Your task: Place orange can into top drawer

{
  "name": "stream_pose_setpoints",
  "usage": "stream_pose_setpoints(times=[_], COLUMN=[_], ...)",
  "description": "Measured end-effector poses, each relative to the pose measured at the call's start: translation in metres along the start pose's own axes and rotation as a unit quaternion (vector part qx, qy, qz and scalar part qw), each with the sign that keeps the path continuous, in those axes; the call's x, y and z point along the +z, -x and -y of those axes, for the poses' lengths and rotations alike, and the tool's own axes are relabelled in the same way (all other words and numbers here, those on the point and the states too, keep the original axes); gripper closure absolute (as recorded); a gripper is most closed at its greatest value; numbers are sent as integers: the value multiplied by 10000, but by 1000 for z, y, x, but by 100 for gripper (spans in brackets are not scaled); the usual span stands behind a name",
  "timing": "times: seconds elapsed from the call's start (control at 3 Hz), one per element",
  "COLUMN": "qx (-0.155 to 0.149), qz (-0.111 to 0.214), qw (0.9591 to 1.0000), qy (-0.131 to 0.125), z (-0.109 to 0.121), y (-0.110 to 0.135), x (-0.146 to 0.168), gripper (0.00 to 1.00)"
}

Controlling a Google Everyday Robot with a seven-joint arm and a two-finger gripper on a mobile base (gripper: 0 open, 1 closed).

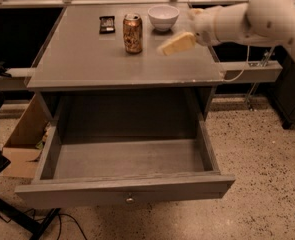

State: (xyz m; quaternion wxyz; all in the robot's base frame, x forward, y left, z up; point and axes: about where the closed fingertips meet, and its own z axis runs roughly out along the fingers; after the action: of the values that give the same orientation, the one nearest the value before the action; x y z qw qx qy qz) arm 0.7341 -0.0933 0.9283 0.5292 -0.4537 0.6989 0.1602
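Observation:
The orange can stands upright on the grey tabletop, towards the back middle. The top drawer is pulled fully out below the tabletop; its inside shows nothing in it and its round knob faces me. My gripper reaches in from the right on the white arm, well above the tabletop and a little to the right of the can, apart from it.
A white bowl stands behind and right of the can. A small flat black object lies to the can's left. A cardboard box sits on the floor at left. A black stand base is at lower left.

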Motion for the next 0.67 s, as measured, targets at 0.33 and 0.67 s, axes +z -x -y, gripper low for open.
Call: stream_pose_setpoints(times=[0.33, 0.67], qx=[34, 2], qz=[501, 890], qw=[9985, 9946], qy=[239, 531], z=[16, 21], y=[18, 40], x=[51, 94], gripper=[0, 0])
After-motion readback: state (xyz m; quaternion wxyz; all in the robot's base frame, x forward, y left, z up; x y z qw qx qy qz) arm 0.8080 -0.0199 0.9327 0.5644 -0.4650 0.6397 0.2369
